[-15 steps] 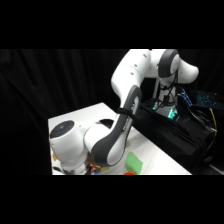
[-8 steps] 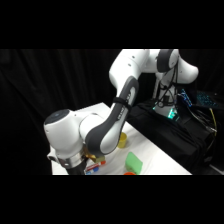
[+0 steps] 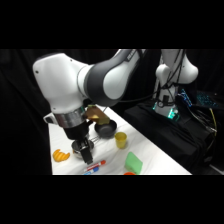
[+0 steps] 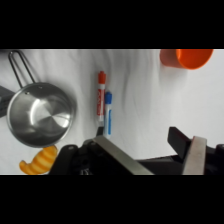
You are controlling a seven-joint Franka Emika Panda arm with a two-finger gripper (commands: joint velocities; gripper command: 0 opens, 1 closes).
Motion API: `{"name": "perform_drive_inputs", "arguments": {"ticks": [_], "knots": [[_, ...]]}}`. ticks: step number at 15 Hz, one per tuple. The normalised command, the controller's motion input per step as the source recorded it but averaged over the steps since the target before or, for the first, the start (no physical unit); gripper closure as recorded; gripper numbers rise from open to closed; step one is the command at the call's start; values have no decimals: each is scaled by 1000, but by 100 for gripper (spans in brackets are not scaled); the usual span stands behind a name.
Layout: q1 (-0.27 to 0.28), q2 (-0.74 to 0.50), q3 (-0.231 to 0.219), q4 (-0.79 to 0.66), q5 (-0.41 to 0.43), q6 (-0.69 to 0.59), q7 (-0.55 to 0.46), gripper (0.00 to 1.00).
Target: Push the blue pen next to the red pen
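In the wrist view the red pen [image 4: 101, 97] and the blue pen [image 4: 108, 113] lie side by side and touching on the white table [image 4: 140, 85], the blue one set slightly nearer the camera. My gripper [image 4: 155, 152] hovers just short of them, open with nothing between its fingers [image 4: 118, 156]. In the side view the gripper [image 3: 86, 152] hangs over the table's near left part, right above the red pen [image 3: 98, 164]. Only a bit of the blue pen [image 3: 89, 171] shows there.
A steel pot [image 4: 40, 114] with a wire handle sits beside the pens, an orange-yellow toy croissant [image 4: 37, 161] close to it. An orange cup [image 4: 186, 57] stands further off. The side view also shows a yellow cup [image 3: 120, 140], a dark bowl [image 3: 106, 130] and a green block [image 3: 134, 161].
The arm's bulky wrist has risen in the side view, and the gripper has lifted slightly above the pens.
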Motion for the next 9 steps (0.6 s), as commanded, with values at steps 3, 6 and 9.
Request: {"name": "perform_drive_inputs", "arguments": {"ticks": [3, 6, 9], "knots": [[-59, -660, -54, -623, 167, -145, -126, 0], [-45, -622, -75, -566, 126, -90, -124, 0], [-46, -566, -70, -472, 106, -82, -128, 0]]}}
